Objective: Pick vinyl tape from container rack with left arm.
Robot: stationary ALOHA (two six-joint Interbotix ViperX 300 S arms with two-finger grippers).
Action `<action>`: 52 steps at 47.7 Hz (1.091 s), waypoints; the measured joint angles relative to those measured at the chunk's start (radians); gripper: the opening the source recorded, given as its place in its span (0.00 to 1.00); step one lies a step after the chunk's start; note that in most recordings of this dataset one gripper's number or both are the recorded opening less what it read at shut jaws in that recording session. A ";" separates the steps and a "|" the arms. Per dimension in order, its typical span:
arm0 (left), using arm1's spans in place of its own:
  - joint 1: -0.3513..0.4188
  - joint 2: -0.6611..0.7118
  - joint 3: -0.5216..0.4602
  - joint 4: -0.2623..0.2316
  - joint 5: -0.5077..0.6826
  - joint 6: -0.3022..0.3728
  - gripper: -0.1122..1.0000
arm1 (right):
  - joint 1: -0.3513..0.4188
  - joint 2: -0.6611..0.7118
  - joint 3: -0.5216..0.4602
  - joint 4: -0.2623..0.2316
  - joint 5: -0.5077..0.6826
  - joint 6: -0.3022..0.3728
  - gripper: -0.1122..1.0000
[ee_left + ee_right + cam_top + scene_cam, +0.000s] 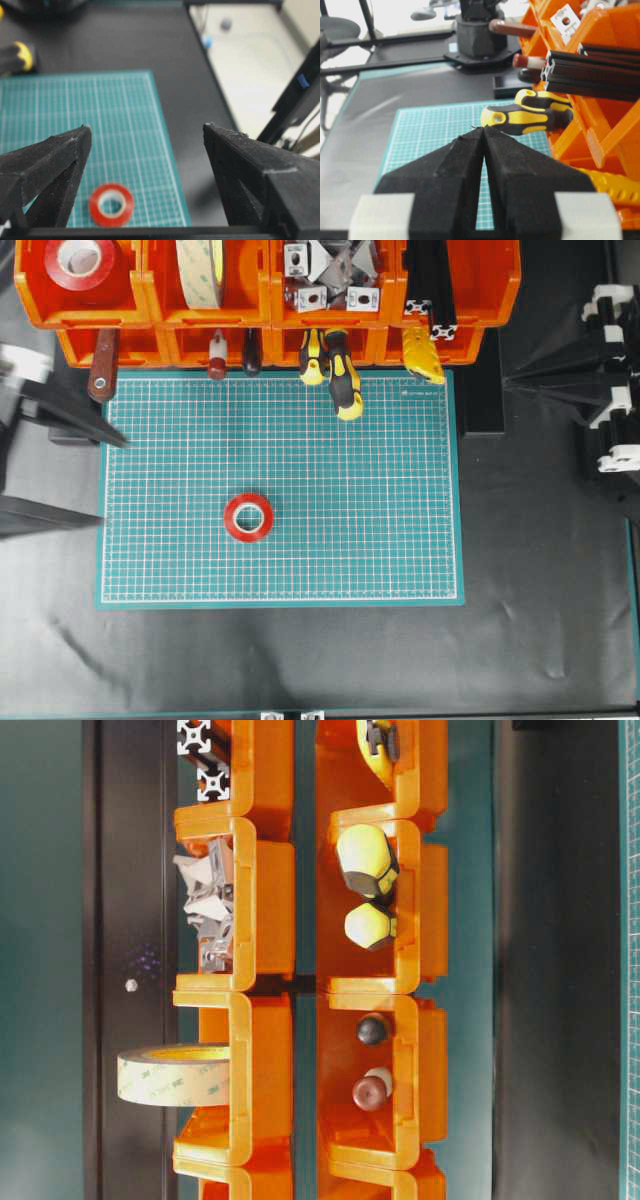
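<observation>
— Where was the vinyl tape (249, 517)?

— Flat on the green cutting mat (400, 540), open centre facing up, left of the mat's middle, well clear of the container rack (270, 300) at the mat's top edge. Being a ring, it had no long axis.

— The grippers?

— The left gripper (145, 135) stood spread wide, empty, at the mat's left side. The right gripper (483, 131) was closed on nothing.

Overhead: I look straight down on green mat (300, 490), rack (265, 300) at 12 o'clock. Table-level: close on rack (270, 980) fronts, rotated sideways. Left wrist: raised, facing across mat (100, 125). Right wrist: raised, rack (600, 100) at 2 o'clock. Mat shared by all four.
</observation>
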 measured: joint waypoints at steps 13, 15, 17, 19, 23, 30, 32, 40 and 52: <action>0.000 -0.221 0.097 0.000 0.041 -0.003 0.88 | 0.000 -0.011 0.000 -0.008 0.023 -0.009 0.10; 0.000 -0.247 0.107 0.000 0.044 -0.003 0.88 | 0.000 -0.011 0.000 -0.009 0.023 -0.011 0.10; 0.000 -0.273 0.117 0.000 0.046 -0.003 0.87 | 0.000 -0.011 0.002 -0.011 0.023 -0.012 0.10; 0.000 -0.304 0.129 0.000 0.049 -0.005 0.87 | 0.000 -0.011 0.000 -0.011 0.023 -0.012 0.10; 0.002 -0.362 0.147 0.000 0.051 -0.011 0.87 | 0.000 -0.014 0.000 -0.012 0.023 -0.012 0.10; 0.000 -0.437 0.183 0.000 0.060 -0.012 0.86 | 0.000 -0.017 0.000 -0.011 0.023 -0.014 0.10; 0.000 -0.453 0.190 0.000 0.066 -0.012 0.85 | 0.000 -0.017 0.000 -0.012 0.023 -0.014 0.10; 0.002 -0.474 0.207 0.000 0.087 -0.009 0.85 | 0.000 -0.023 0.000 -0.012 0.023 -0.014 0.10; 0.067 -0.453 0.233 0.000 0.025 0.000 0.85 | 0.000 -0.038 0.000 -0.012 0.011 -0.012 0.10</action>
